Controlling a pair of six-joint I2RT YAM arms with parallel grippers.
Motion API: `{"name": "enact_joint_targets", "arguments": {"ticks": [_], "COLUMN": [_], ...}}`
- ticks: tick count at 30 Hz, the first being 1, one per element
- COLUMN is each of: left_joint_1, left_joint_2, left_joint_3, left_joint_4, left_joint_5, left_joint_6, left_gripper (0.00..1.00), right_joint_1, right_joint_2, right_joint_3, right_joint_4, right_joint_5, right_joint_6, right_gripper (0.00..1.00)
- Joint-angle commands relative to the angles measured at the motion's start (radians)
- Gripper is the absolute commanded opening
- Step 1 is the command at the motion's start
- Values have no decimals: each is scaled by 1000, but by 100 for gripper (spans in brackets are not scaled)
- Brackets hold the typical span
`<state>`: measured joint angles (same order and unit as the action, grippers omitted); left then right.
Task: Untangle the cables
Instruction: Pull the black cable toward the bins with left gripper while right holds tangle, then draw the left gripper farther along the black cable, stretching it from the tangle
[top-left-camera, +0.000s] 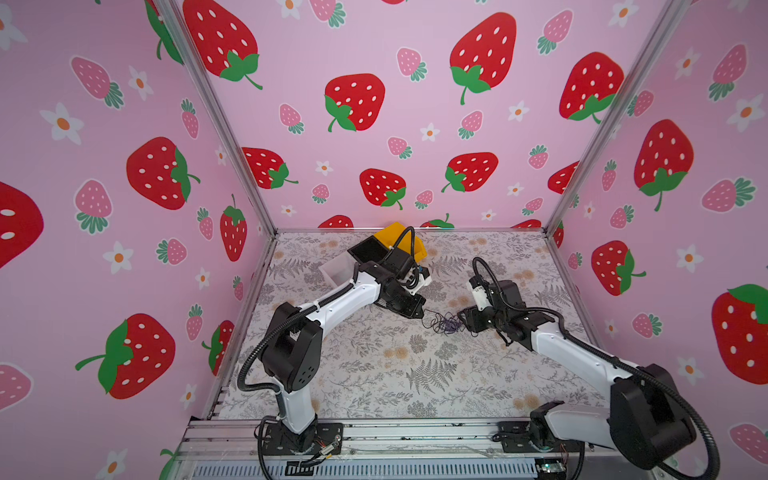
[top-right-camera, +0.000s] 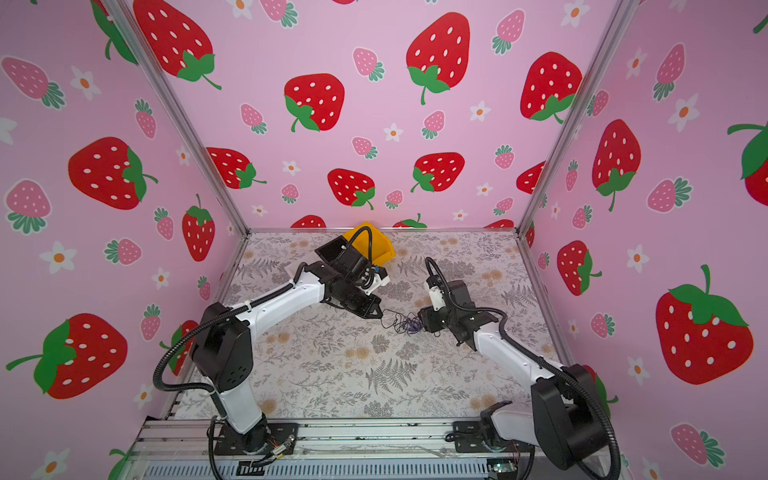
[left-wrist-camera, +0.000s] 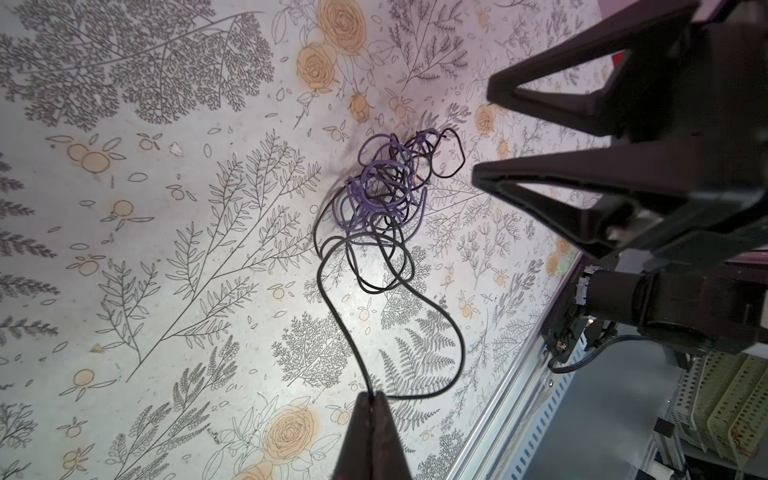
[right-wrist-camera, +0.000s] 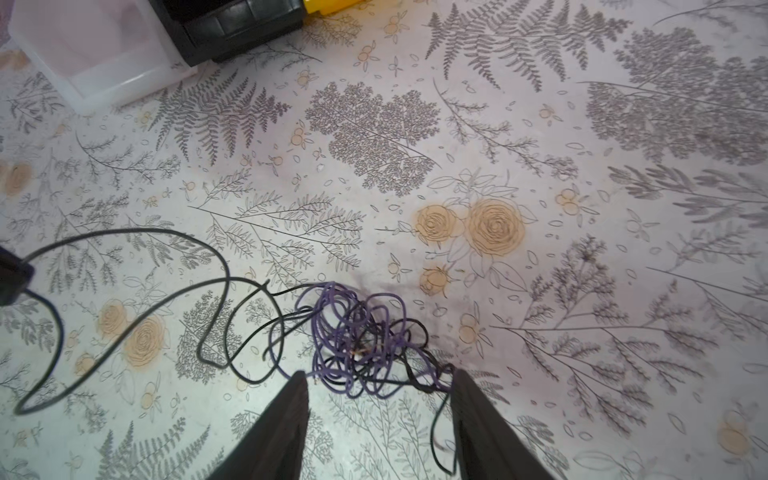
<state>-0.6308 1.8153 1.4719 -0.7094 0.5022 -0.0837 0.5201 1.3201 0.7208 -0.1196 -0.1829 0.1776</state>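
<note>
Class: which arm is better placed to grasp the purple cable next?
Probably right: the right tool, open, sits at the purple cable, while the left tool is shut on the black cable.

We see our left claw clamped on one black strand of the thin black and purple wire cables, which runs in a loose loop to their knotted bundle lying on the pale floral-printed counter. Our black right claw stands near the bundle's far side, its jaws spread apart.
</note>
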Motion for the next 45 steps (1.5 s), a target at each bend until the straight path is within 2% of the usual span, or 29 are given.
{"name": "enact_joint_targets", "arguments": {"ticks": [1, 6, 9, 15, 23, 27, 33, 45], "left_joint_1": [-6, -9, -9, -9, -8, -3, 38, 143], "left_joint_2": [-15, -29, -45, -69, -116, -154, -223, -302], "left_joint_3": [56, 52, 44, 44, 36, 27, -1, -57], "left_joint_4": [1, -26, -29, -25, -24, -37, -49, -55], "left_joint_5": [19, -40, -56, -79, -107, -133, -161, -152], "left_joint_6": [4, 22, 30, 29, 36, 49, 58, 51], "left_gripper": [0, 0, 0, 0, 0, 0, 0, 0], "right_joint_1": [20, 18, 20, 21, 21, 19, 4, -78], "right_joint_2": [89, 182, 215, 294, 324, 286, 247, 187], "right_joint_3": [35, 48, 50, 65, 73, 60, 57, 48], "right_joint_4": [13, 6, 13, -11, -35, -34, -66, -106], "right_joint_5": [-19, -8, -43, -33, 2, 33, 78, 77], "right_joint_6": [-39, -58, -56, -43, -18, -8, -8, -9], "right_gripper": [59, 60, 59, 52, 24, 16, 13, 14]}}
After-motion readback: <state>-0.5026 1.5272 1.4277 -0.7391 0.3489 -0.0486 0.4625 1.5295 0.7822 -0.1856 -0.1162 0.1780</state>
